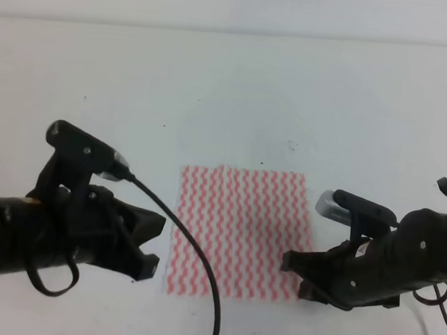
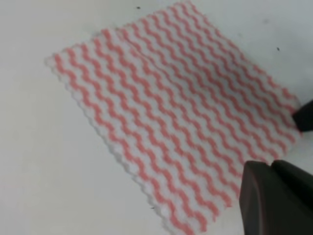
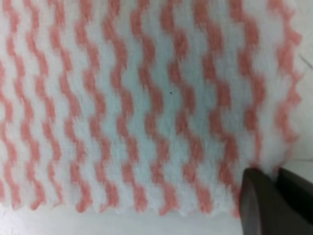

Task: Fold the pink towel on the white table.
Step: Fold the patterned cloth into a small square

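A pink towel [image 1: 239, 233] lies flat on the white tabletop [image 1: 229, 91]. The left tool [image 1: 151, 243] is released beside it. The right tool [image 1: 296, 274] sits at its corner, grip unclear; the right wrist view shows that edge close.

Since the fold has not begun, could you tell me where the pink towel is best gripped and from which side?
Probably at its two near corners. The pink towel lies flat and spread on the white table, offering only thin edges. The left gripper sits beside its near left corner and the right gripper at its near right corner, so each could pinch from its own side, jaws low.
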